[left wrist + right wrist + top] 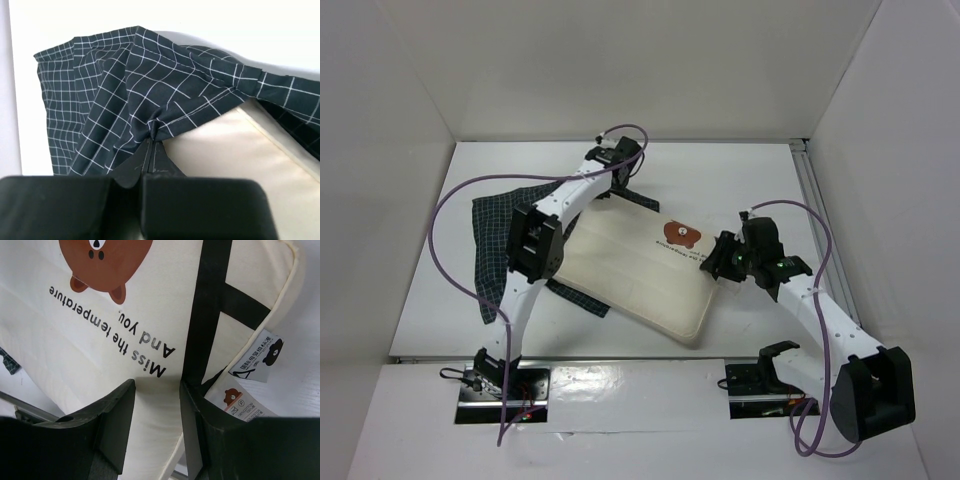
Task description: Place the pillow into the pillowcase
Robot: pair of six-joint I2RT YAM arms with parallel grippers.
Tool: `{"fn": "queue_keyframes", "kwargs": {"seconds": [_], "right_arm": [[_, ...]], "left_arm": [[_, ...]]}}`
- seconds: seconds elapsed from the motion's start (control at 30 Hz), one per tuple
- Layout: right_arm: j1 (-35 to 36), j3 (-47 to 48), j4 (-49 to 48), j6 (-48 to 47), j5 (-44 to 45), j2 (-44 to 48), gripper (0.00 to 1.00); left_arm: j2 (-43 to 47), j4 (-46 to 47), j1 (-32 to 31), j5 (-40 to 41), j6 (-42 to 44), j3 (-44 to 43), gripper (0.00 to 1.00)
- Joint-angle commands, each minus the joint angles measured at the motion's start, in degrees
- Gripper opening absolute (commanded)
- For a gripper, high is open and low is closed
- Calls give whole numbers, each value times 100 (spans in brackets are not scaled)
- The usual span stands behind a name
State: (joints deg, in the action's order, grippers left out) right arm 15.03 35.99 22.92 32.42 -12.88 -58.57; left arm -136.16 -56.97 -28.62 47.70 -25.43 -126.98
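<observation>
The cream pillow (635, 280) lies slanted in the middle of the table, its brown bear print (680, 235) toward the far right. The navy checked pillowcase (492, 235) is bunched at the pillow's left, with a strip along the far edge. My left gripper (622, 188) is at that far edge. In the left wrist view the gripper (152, 142) is shut on a gathered fold of pillowcase (150, 95) above the pillow (240, 155). My right gripper (717, 262) is at the pillow's right edge. Its fingers (117, 415) are closing on the pillow (157, 405) beside the tag (257, 357).
White walls enclose the table on three sides, and a metal rail (817, 215) runs along the right. The left arm's elbow (535, 245) hangs over the pillowcase. Purple cables (450, 215) loop off both arms. The arm bases (760, 375) stand at the near edge.
</observation>
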Motion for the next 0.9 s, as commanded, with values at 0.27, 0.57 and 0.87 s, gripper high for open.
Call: {"fn": "queue_keyframes", "kwargs": {"seconds": [0.27, 0.57, 0.87], "right_arm": [[377, 145, -858, 509, -451, -58, 0], [897, 594, -271, 625, 576, 468, 0], [897, 567, 397, 379, 1227, 768, 0]], "left_arm": [[713, 327, -1319, -3421, 953, -282, 0], [925, 943, -1304, -5605, 320, -72, 0], [757, 495, -1181, -4858, 196, -644, 22]]}}
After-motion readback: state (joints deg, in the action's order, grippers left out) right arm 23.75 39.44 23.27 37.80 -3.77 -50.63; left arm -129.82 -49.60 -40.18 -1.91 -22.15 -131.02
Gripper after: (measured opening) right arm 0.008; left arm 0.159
